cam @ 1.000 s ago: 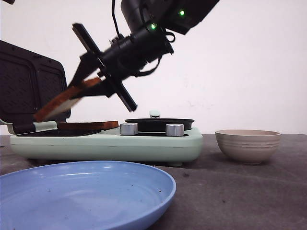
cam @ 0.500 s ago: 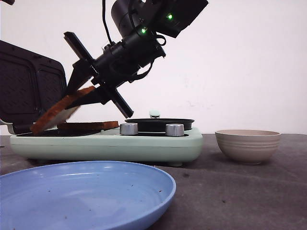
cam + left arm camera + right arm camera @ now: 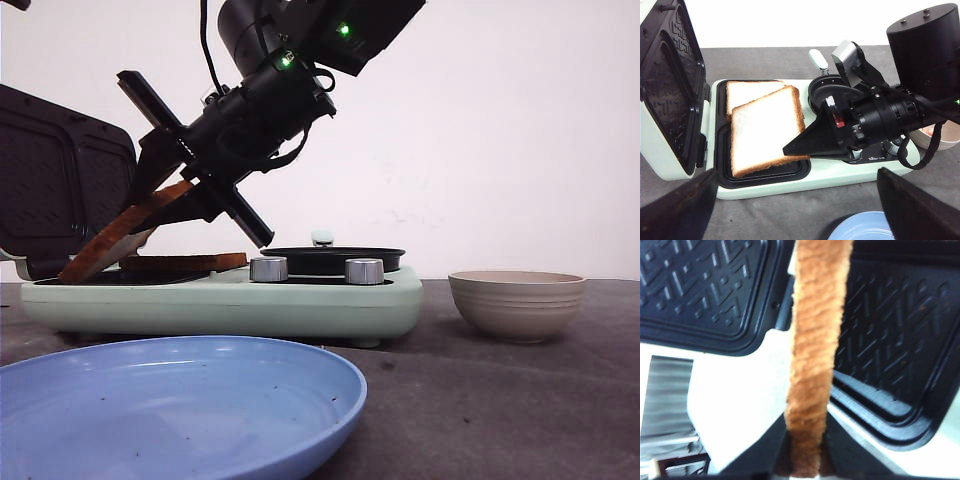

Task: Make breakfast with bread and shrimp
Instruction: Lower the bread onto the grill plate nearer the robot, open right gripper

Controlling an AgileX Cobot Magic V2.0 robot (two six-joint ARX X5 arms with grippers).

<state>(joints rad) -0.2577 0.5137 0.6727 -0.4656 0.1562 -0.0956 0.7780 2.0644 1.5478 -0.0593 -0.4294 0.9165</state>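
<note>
**A:** Where does the slice sit relative to the right gripper [image 3: 150, 200]?

**B:** The held square slice of white toast with the golden-brown crust [image 3: 765, 131] runs out from the fingertips, down and away toward the robot's left. Its long axis tilts steeply in the front view: the far edge appears to touch the dark lower plate of the pale green sandwich maker [image 3: 300, 300], while the gripped edge stands well above it. The jaws are closed narrowly on that crust edge; the right wrist view shows the crust [image 3: 812, 355] running straight out from between them.

**A:** And the other slice?

**B:** The second slice of white toast [image 3: 747, 93] lies flat in the same tray, toward the back. The held slice overlaps it in the left wrist view; whether they touch cannot be told.

**A:** Which arm is nearer?

**B:** The right arm, plainly. It reaches in from above and from the right, wrist pitched down toward the tray, fingers pointing at the open ribbed black lid [image 3: 60, 180]. The left gripper [image 3: 800, 210] only shows as two dark blurred fingers, set wide apart and holding nothing, back from the maker.

**A:** So the coming move?

**B:** Probably lowering the gripped edge until the slice lies flat, then letting go. The pivot would be the far edge already down.
</note>
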